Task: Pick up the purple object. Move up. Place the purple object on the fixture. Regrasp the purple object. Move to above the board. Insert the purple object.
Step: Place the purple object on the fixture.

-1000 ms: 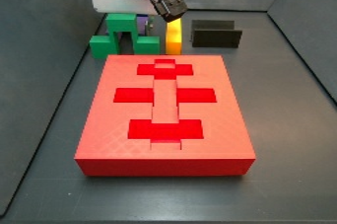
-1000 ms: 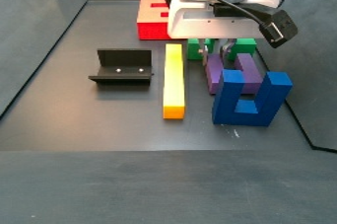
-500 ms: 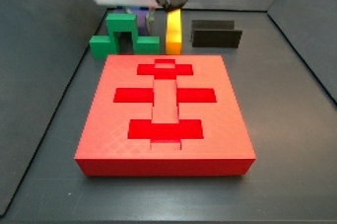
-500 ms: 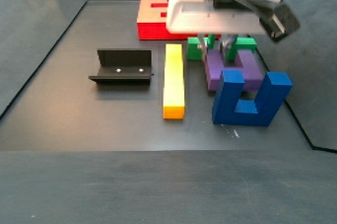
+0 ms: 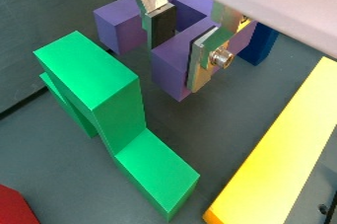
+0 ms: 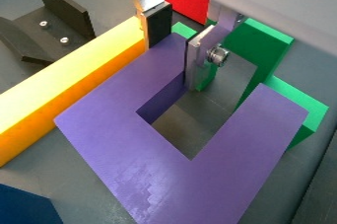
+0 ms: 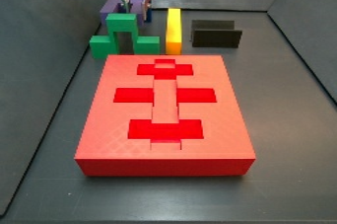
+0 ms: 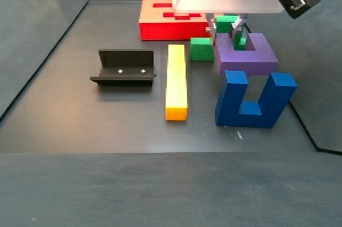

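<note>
purple object [image 6: 198, 159] lifted in the jaws.
gripper [image 6: 182, 40] clamps one prong between its silver fingers [image 5: 208, 60], above the bench's far edge, beside the green block [image 5: 99, 110] and yellow bar [image 8: 177, 79]; blue block [image 8: 254, 99] near.

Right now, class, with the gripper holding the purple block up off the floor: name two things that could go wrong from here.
1. The gripper pinches only one prong of the purple block, so the piece may tilt or slip.
2. The green block and yellow bar sit close beside it, so swinging toward the fixture could knock them.
</note>
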Controlling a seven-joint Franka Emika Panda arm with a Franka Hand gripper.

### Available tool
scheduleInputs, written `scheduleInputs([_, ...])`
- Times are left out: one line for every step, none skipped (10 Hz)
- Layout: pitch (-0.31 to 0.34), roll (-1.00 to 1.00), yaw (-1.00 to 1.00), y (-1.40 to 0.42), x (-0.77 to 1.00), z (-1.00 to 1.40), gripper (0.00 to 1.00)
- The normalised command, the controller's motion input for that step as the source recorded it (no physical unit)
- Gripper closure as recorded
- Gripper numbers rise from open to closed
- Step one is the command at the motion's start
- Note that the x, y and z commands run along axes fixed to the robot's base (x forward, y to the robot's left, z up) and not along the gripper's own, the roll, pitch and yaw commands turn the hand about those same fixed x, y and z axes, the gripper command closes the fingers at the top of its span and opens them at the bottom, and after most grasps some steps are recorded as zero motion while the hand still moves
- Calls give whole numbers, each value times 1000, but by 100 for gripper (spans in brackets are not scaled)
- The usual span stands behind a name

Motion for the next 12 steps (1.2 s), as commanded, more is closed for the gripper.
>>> scheduleInputs([149,0,-26,26,571,0,100])
scheduleInputs([157,-89,-71,0,1000,183,100])
scheduleInputs([117,-91,-66,0,1000,320,100])
scheduleInputs([117,-69,-54,0,1000,346,100])
scheduleInputs([191,-29,0,-63,1000,446,100])
scheduleInputs([211,-11,0,-77,1000,451,100])
scheduleInputs([103,0,0,-197,1000,403,100])
scheduleInputs([134,0,0,-151,1000,286,100])
scheduleInputs([209,126,0,-149,1000,129,100])
scheduleInputs([166,60,0,-186,1000,149,100])
scheduleInputs([137,-37,0,-191,1000,71,100])
scheduleInputs([129,-457,-20,-134,1000,109,100])
